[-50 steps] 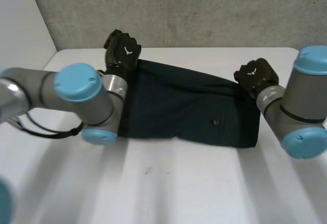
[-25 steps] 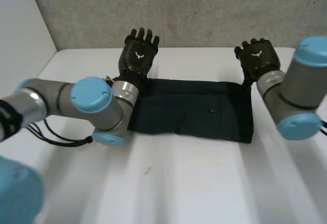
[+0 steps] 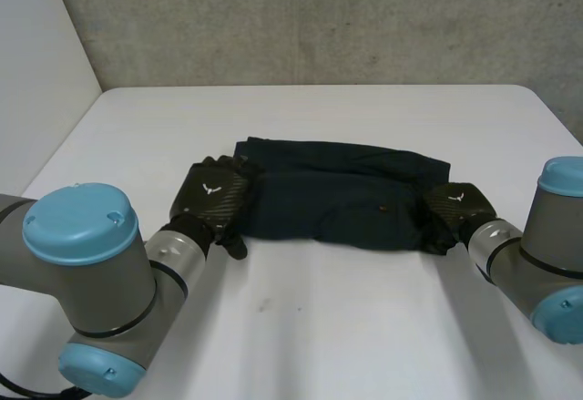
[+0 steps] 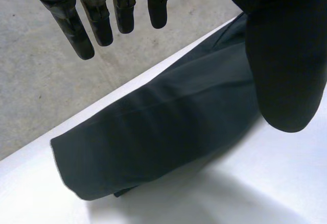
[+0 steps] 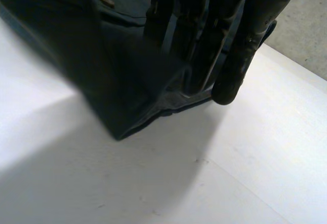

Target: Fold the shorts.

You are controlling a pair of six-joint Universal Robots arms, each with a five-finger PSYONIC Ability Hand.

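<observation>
Shorts (image 3: 337, 201): dark cloth, folded into a long band, lay flat across the middle of the white surface (image 3: 310, 327), running left to right.
Left robot hand (image 3: 211, 201): was at the band's left end; its fingers (image 4: 87, 30) were straight and wide open above the cloth, holding nothing.
Right robot hand (image 3: 455, 210): was at the band's right end; its fingers (image 5: 245, 45) were curled around the end fold, mostly closed.
Wall (image 3: 319, 17): grey, beyond the surface's far edge.
</observation>
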